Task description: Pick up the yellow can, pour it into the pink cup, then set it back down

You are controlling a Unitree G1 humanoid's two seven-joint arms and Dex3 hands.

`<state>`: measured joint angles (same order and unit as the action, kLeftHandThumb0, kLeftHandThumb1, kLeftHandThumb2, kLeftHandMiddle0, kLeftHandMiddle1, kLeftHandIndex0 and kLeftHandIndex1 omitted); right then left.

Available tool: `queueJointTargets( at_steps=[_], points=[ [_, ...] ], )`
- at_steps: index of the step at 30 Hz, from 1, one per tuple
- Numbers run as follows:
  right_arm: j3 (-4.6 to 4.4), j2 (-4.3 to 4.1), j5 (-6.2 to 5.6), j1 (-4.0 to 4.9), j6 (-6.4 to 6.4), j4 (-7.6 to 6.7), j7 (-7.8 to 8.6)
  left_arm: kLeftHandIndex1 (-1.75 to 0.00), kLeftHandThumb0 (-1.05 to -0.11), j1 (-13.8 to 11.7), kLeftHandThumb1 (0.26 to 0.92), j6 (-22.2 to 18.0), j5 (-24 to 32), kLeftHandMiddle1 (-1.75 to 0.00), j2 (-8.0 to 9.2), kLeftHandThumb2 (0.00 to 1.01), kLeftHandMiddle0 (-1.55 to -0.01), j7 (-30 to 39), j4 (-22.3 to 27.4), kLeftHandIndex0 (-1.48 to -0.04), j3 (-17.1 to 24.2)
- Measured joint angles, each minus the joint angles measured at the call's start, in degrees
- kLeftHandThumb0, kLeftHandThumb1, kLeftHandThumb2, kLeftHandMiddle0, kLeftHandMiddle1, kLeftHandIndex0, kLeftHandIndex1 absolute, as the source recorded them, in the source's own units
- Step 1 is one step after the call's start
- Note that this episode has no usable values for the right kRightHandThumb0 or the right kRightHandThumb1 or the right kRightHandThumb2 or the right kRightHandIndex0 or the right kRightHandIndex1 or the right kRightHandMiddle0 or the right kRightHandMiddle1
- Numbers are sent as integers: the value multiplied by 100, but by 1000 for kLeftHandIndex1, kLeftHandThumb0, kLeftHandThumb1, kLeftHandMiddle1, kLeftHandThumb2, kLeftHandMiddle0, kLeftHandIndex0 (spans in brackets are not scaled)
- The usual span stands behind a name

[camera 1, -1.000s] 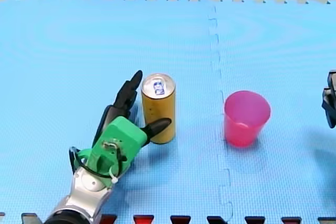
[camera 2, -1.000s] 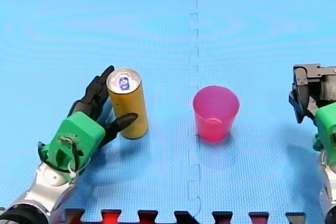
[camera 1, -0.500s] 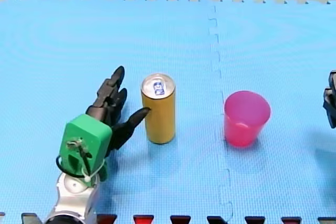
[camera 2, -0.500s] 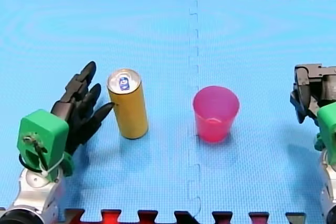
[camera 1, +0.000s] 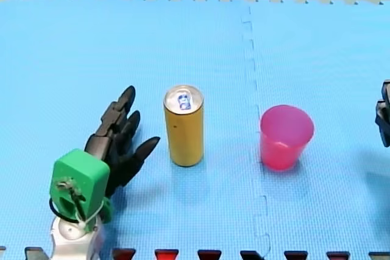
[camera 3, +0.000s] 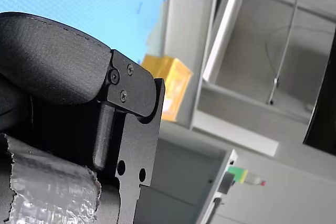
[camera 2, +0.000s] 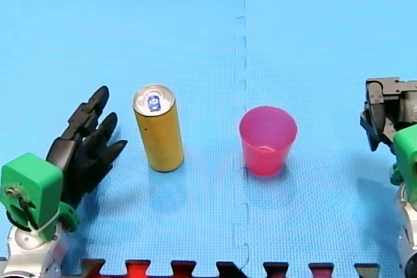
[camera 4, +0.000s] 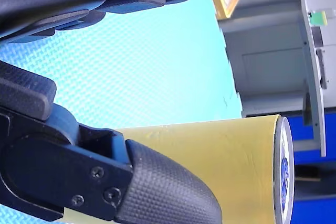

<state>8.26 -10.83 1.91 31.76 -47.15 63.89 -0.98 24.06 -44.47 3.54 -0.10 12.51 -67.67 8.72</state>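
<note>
First head view shows the left robot hand [camera 1: 117,147], released, just beside the upright yellow can [camera 1: 184,129], a smooth, stiff, probably light cylinder best gripped mid-body

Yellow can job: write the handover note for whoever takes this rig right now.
Left hand: open, holding nothing, just left of the can and not touching it. A second ago it was round the can and has since backed off.
Right hand: at the right edge of the mat, holding nothing.
Can: upright on the mat. The cup stands upright to its right, apart from it.
Done: can set down and released. Whether anything was poured cannot be told.
To do: probably nothing; check the cup.
</note>
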Motion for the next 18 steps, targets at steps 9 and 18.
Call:
queueJointTargets(
  at_steps=[9, 18],
  points=[
    [-6, -1, 5, 29, 28, 47, -10, -15, -1048, -188, 884, -125, 56, -11, 94, 4, -184, 184, 94, -185, 32],
    [1, 4, -13, 52, 31, 93, 5, -15, -1048, -337, 901, -235, -13, -19, 177, 9, -208, 92, 128, -199, 22]
  ],
)
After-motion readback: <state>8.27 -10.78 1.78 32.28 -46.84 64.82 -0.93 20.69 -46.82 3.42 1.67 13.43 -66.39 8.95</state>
